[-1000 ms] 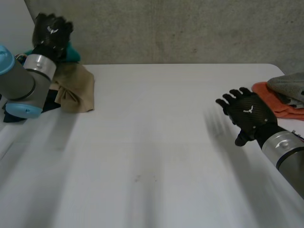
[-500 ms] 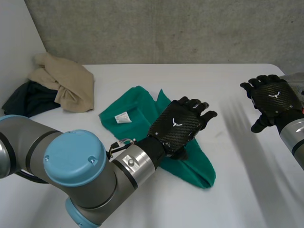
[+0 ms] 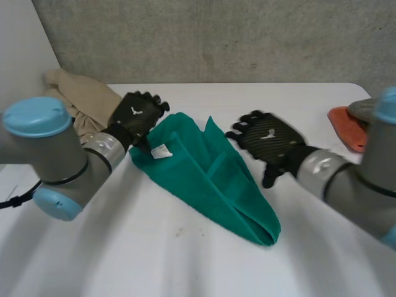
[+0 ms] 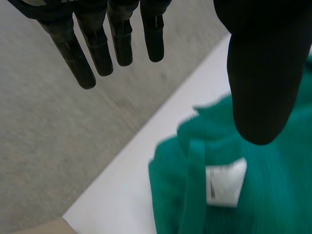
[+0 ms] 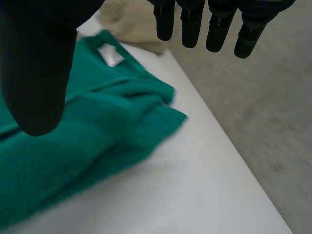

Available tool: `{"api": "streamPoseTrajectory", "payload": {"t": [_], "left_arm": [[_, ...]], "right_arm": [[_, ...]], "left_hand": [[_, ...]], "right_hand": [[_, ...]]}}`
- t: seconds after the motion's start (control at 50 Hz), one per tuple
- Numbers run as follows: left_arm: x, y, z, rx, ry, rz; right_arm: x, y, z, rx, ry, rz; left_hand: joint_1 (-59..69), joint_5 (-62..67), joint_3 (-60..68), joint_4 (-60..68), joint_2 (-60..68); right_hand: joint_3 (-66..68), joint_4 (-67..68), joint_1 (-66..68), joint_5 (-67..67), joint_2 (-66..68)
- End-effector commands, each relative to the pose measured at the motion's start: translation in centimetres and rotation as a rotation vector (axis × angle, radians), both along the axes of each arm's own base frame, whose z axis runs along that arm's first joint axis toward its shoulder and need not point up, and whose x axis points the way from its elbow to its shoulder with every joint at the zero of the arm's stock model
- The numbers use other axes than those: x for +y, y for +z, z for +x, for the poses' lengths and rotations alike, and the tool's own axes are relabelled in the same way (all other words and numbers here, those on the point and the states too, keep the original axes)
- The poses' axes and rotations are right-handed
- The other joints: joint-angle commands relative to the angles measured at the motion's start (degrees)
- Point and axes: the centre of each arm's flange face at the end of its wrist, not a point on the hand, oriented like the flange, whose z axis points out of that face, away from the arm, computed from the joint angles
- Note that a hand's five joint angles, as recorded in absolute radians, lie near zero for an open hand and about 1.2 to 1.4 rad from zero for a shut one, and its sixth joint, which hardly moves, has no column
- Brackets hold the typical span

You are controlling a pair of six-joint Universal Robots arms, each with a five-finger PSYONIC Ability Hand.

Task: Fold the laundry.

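- Left hand (image 3: 137,114): released, fingers straight with the thumb held apart, nothing grasped; poised at the far left corner of the green towel (image 3: 204,176), just above its white label (image 3: 161,151); contact with the cloth not clear enough to call
- Right hand (image 3: 267,137): likewise released, fingers straight and spread, empty; set at the towel's far right edge, thumb over the white bench just right of the green cloth and fingertips at its edge
- Between and in front of the two hands: the towel in the middle of the white bench (image 3: 185,266), lying as a rumpled diagonal band, doubled over on itself in loose ridges, one end near the left hand and the other rounded end towards the near side
- Further out: a crumpled beige cloth (image 3: 93,102) at the far left corner, just behind the left hand; an orange cloth (image 3: 346,127) with a grey cloth (image 3: 366,109) on top at the far right edge
- Judged progress: early; towel on the working area but neither flattened nor squarely folded
- Left to do, by the look of it: take the corners, spread the towel flat, fold it, set it aside, then deal with the beige cloth; orange and grey pieces impossible to call as finished or waiting
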Motion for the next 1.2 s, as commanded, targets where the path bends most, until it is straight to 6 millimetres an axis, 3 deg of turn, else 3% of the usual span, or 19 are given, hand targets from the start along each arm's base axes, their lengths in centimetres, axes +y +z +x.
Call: {"api": "streamPoseTrajectory", "payload": {"t": [0.02, 0.18, 0.3, 0.4, 0.42, 0.46, 0.54, 0.56, 0.64, 0.7, 0.72, 0.78, 0.86, 0.92, 1.0, 1.08, 1.2], "left_arm": [[-2.2, -3.9, -1.8, -0.118, -0.104, 0.019], [-3.8, -6.5, -3.4, -0.128, -0.169, 0.053], [-4.2, -8.9, -3.7, -0.218, -0.188, 0.099], [-4.1, -9.8, -3.7, -0.283, -0.197, 0.099], [-4.2, -9.9, -3.7, -0.296, -0.184, 0.093], [-4.3, -9.8, -3.7, -0.302, -0.166, 0.089], [-4.6, -8.9, -3.8, -0.312, -0.098, 0.047], [-4.7, -7.7, -4.0, -0.305, -0.059, 0.002], [-4.9, -3.6, -3.6, -0.262, 0.047, -0.107], [-4.3, -1.7, -3.0, -0.244, 0.077, -0.141], [-3.1, 0.3, -2.4, -0.221, 0.087, -0.173], [-1.2, 3.4, -1.2, -0.191, 0.099, -0.205], [1.4, 6.1, 0.4, -0.138, 0.117, -0.203], [2.6, 7.0, 1.5, -0.108, 0.134, -0.183], [3.8, 8.0, 4.0, -0.072, 0.185, -0.156], [5.2, 6.8, 6.2, -0.109, 0.222, -0.049], [6.2, 4.9, 7.0, -0.168, 0.227, 0.086]], "right_arm": [[-1.4, -3.1, 4.1, 0.05, 0.098, -0.026], [-4.0, -6.3, 6.7, 0.093, 0.12, -0.069], [-5.0, -8.5, 6.9, 0.161, 0.081, -0.049], [-5.1, -9.7, 6.9, 0.214, 0.09, -0.062], [-5.2, -9.7, 6.8, 0.22, 0.09, -0.07], [-5.2, -9.3, 6.9, 0.212, 0.089, -0.078], [-5.2, -7.1, 6.7, 0.179, 0.058, -0.099], [-5.2, -5.8, 6.4, 0.158, 0.03, -0.104], [-4.4, -3.2, 5.2, 0.102, -0.036, -0.078], [-3.9, -1.4, 4.4, 0.062, -0.067, -0.08], [-4.4, 0.5, 2.7, 0.03, -0.125, -0.089], [-5.9, 2.1, -0.5, 0.004, -0.236, -0.083], [-6.9, 2.8, -3.8, 0.021, -0.345, -0.061], [-6.8, 3.7, -5.6, 0.048, -0.399, -0.045], [-5.9, 4.8, -9.4, 0.15, -0.482, 0.026], [-4.0, 4.0, -10.6, 0.279, -0.456, 0.11], [-2.1, 3.0, -11.0, 0.415, -0.399, 0.129]], "left_hand": [[4.4, 3.9, 4.3, 4.2, 4.3], [5.3, 4.7, 5.1, 5.0, 5.1], [14.7, 14.1, 14.5, 14.4, 14.5], [38.5, 38.0, 38.4, 38.3, 38.4], [51.1, 50.5, 50.9, 50.8, 50.9], [59.9, 59.4, 59.7, 59.7, 59.7], [59.9, 59.4, 59.8, 59.7, 59.8], [59.9, 59.4, 59.8, 59.7, 59.8], [59.9, 59.4, 59.8, 59.7, 59.8], [59.9, 59.4, 59.8, 59.7, 59.8], [59.9, 59.4, 59.8, 59.7, 59.8], [59.9, 59.4, 59.8, 59.7, 59.8], [59.9, 59.4, 59.8, 59.7, 59.8], [59.9, 59.4, 59.8, 59.7, 59.8], [59.9, 59.4, 59.8, 59.7, 59.8], [59.9, 59.4, 59.8, 59.7, 59.8], [59.9, 59.4, 59.8, 59.7, 59.8]], "right_hand": [[-1.1, -1.5, -2.6, -1.7, -1.3], [2.4, 2.0, 0.9, 1.8, 2.2], [8.6, 8.2, 7.2, 8.1, 8.5], [29.5, 29.0, 28.0, 28.9, 29.3], [49.8, 49.4, 48.4, 49.2, 49.6], [67.6, 67.1, 66.1, 67.0, 67.4], [67.6, 67.2, 66.2, 67.1, 67.5], [67.6, 67.2, 66.2, 67.1, 67.5], [67.6, 67.2, 66.2, 67.1, 67.5], [67.6, 67.2, 66.2, 67.1, 67.5], [67.6, 67.2, 66.2, 67.1, 67.5], [67.6, 67.2, 66.2, 67.1, 67.5], [67.6, 67.2, 66.2, 67.1, 67.5], [67.6, 67.2, 66.2, 67.1, 67.5], [67.6, 67.2, 66.2, 67.1, 67.5], [67.6, 67.2, 66.2, 67.1, 67.5], [67.6, 67.2, 66.2, 67.1, 67.5]]}}
